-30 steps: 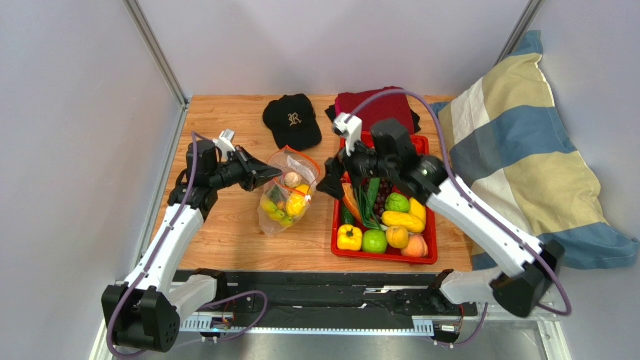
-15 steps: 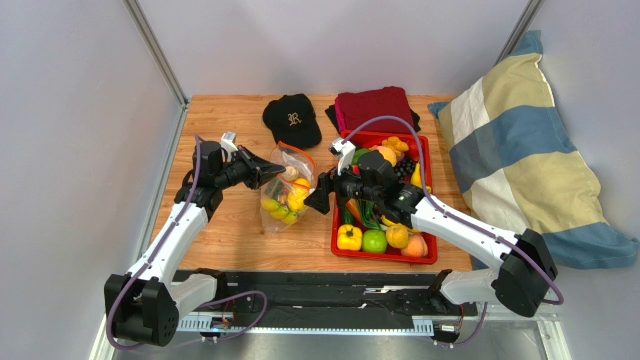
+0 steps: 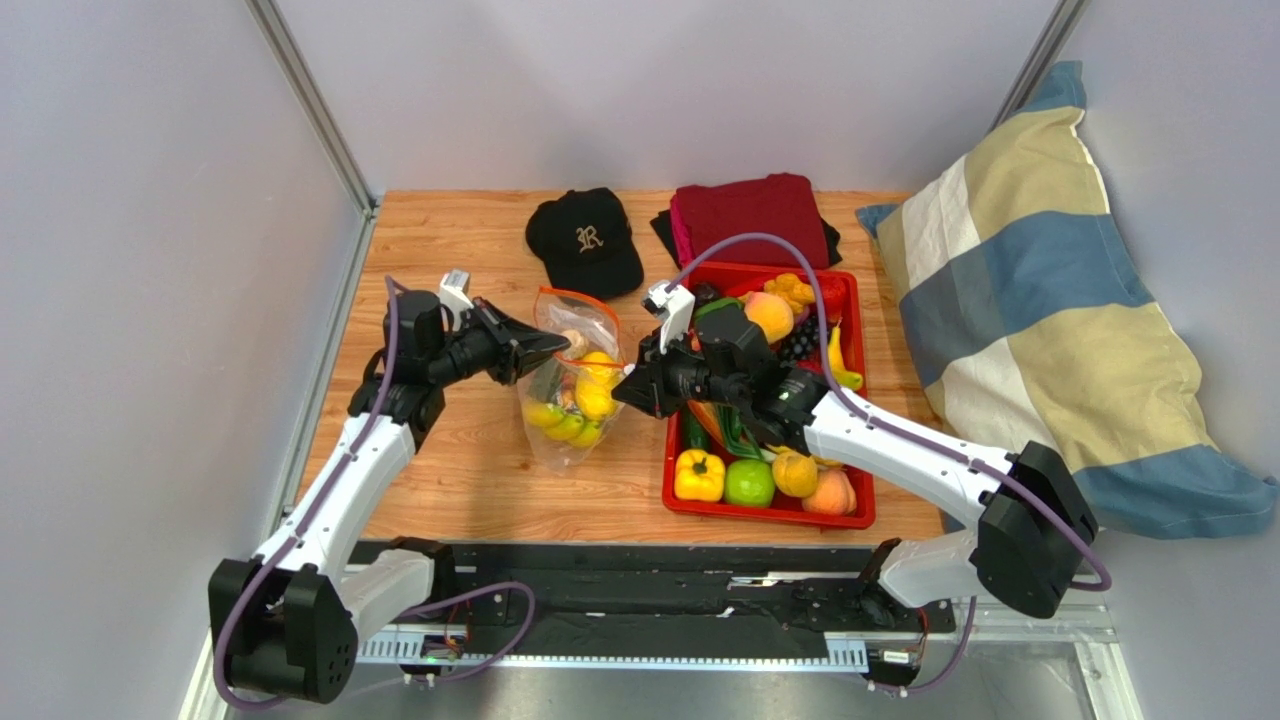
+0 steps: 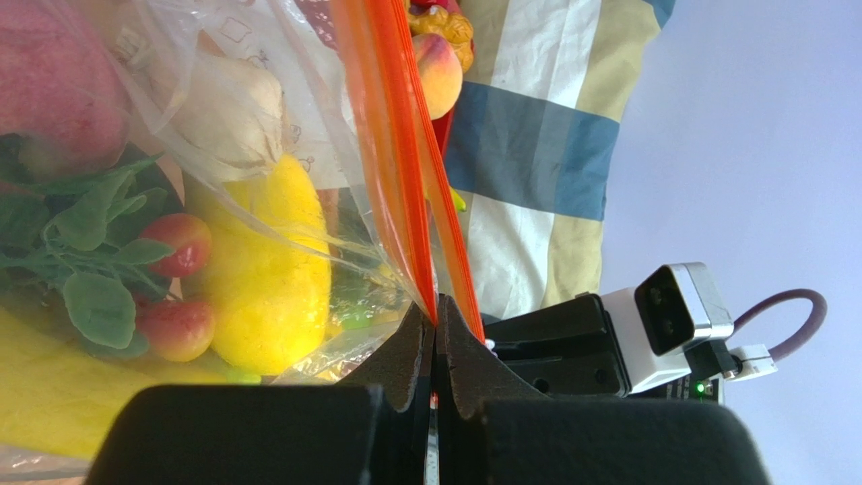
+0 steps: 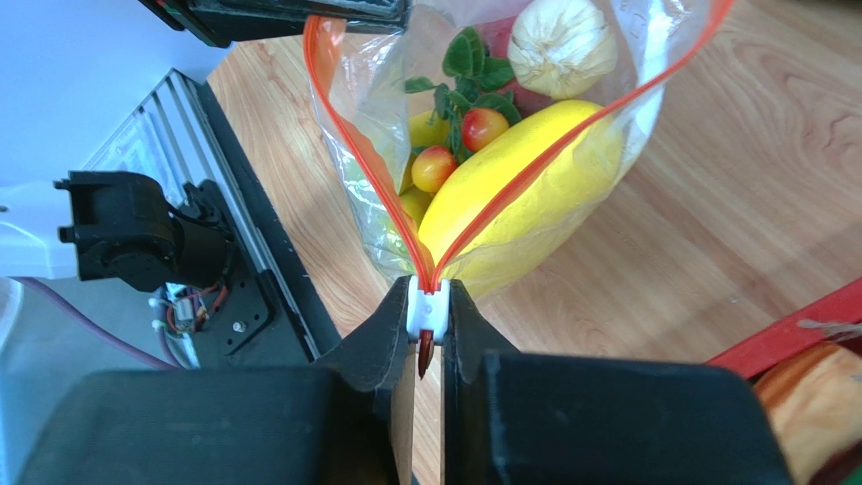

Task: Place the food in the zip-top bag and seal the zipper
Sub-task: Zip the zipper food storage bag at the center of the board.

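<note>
Orange-red zipper [image 4: 390,152], one end tight in the left gripper [image 4: 435,323], the other in the right gripper [image 5: 429,303], zip-top bag [image 3: 571,398] between.

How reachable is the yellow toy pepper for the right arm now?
Probably not yet: the right end effector is shut on the orange-red plastic zipper. The yellow toy pepper itself lies uncovered.

zip-top bag [image 3: 571,375]: 1 | red tray [image 3: 769,516]: 1 | black cap [image 3: 586,240]: 1 | pillow [image 3: 1037,285]: 1 | folded red cloth [image 3: 751,215]: 1
</note>
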